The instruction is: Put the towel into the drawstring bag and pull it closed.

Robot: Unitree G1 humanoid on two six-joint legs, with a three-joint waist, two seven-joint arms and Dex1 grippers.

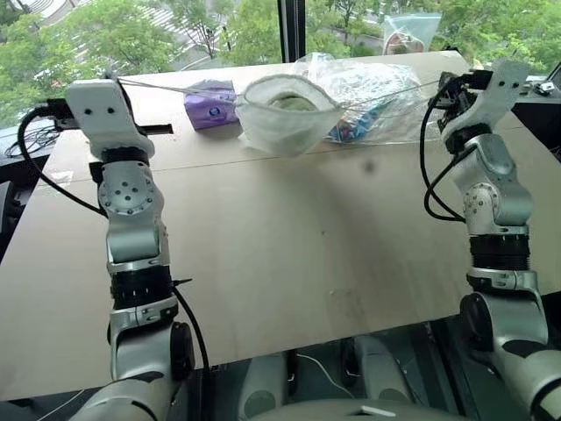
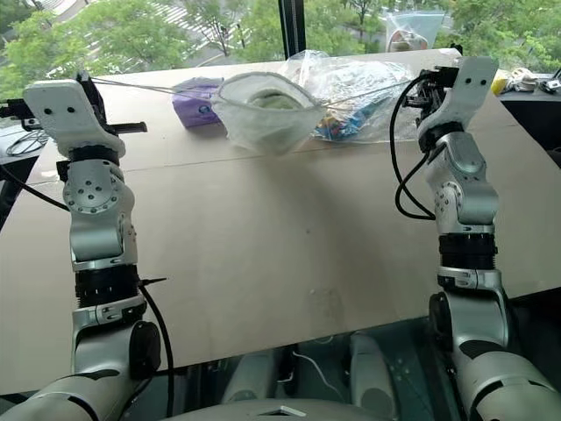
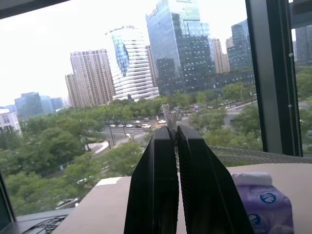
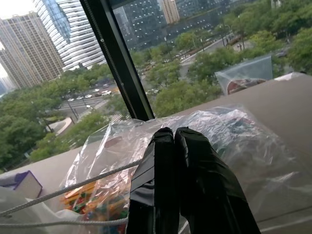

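The drawstring bag [image 1: 285, 118] hangs lifted between the two arms above the far part of the table [image 1: 280, 254], its mouth still gaping, with the pale green towel [image 1: 292, 102] inside it. The left gripper [image 3: 171, 134] has its black fingers pressed together on the white cord [image 1: 180, 89], which runs taut to the bag's mouth; the right gripper [image 4: 173, 134] is likewise clamped on the cord's other end, stretched tight on its side. Behind the bag lie a purple tissue pack [image 1: 210, 103] and a clear plastic bag of colourful items [image 1: 377, 92].
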